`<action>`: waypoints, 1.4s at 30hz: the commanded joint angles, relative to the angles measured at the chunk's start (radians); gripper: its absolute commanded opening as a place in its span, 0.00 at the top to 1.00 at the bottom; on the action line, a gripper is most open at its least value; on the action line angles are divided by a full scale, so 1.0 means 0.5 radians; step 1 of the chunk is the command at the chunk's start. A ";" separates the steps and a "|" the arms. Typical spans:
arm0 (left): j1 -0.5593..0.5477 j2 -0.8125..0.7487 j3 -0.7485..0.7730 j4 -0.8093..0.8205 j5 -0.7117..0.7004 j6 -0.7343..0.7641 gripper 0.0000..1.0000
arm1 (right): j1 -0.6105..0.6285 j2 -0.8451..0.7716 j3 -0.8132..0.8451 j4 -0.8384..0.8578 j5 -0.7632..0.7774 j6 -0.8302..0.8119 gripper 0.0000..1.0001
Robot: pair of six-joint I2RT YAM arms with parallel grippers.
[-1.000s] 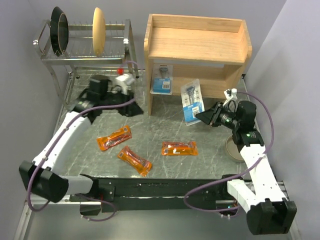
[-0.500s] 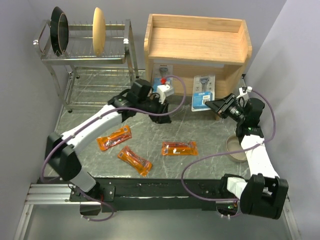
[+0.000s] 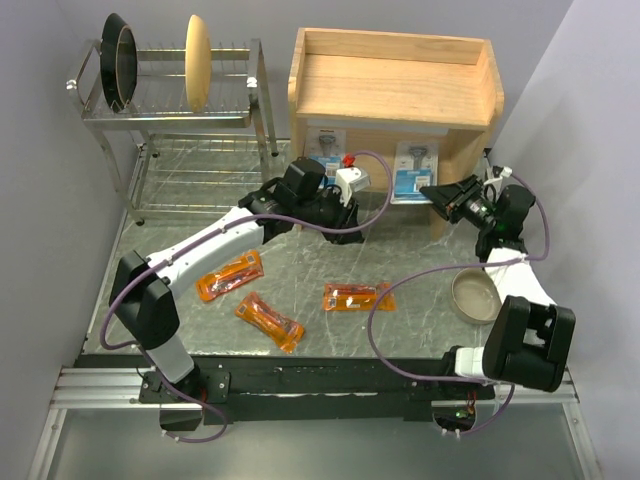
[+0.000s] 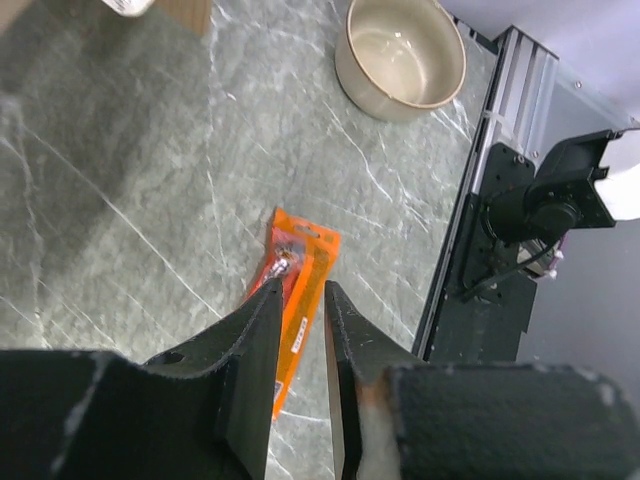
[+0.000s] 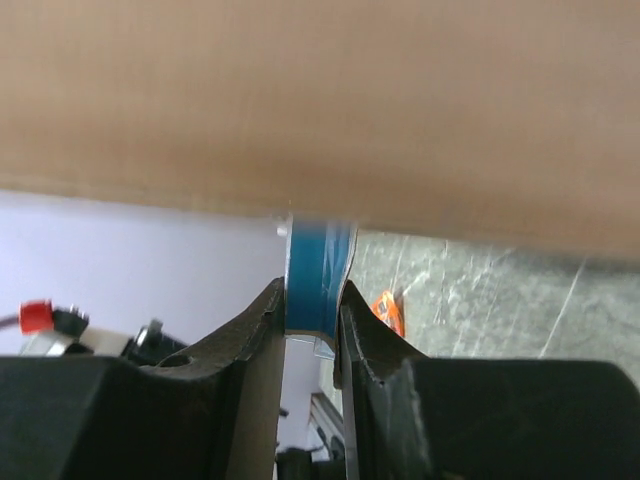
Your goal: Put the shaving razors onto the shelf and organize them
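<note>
The right tool [image 5: 312, 292] is clamped on a blue-and-white razor card [image 3: 414, 172], held upright at the right of the lower tier of the shelf [image 3: 395, 88]. A second card [image 3: 325, 152] is noted at that tier's left. The left tool [image 4: 302, 292] is held narrowly apart, empty. Three orange packets [image 3: 358, 296] are noted on the tabletop [image 3: 420, 255] before the shelf.

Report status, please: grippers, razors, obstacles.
Right gripper shut on blue-and-white blister card at lower tier of wooden shelf. Left gripper slightly open, empty. No obstacle seen.
</note>
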 commanded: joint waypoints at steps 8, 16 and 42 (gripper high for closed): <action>-0.019 0.266 0.210 0.298 -0.104 -0.048 0.72 | -0.049 0.085 0.286 -0.379 0.157 -0.259 0.00; -0.065 0.533 0.501 0.433 -0.385 -0.119 0.84 | -0.101 -0.227 0.375 -0.979 0.179 -0.657 0.00; -0.197 0.911 0.962 0.543 -0.816 -0.337 0.99 | -0.096 -0.363 0.078 -0.916 0.154 -0.787 0.79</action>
